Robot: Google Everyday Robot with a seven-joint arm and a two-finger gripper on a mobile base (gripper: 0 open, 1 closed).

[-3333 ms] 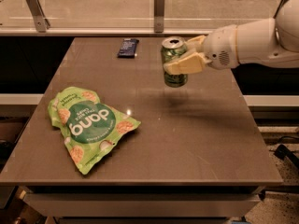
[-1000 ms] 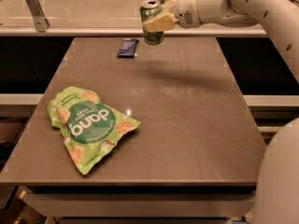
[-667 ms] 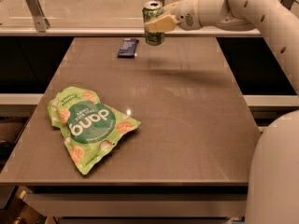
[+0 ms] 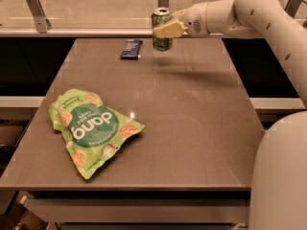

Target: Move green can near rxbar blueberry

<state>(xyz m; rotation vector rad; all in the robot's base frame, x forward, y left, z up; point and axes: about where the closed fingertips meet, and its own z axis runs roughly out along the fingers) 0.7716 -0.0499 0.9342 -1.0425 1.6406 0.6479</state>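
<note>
Gripper (image 4: 165, 29) clenched on green can (image 4: 161, 29), upright above table (image 4: 201, 128) far edge, near bar (image 4: 131, 48). Step: placement. Next: lower, release.

A single camera looks down from above the near edge of a brown table (image 4: 192, 128), fairly close, facing its far edge, with the robot's arm entering from the right and its gripper (image 4: 166, 30) over the far end, clasped around the green can (image 4: 162, 43).
</note>
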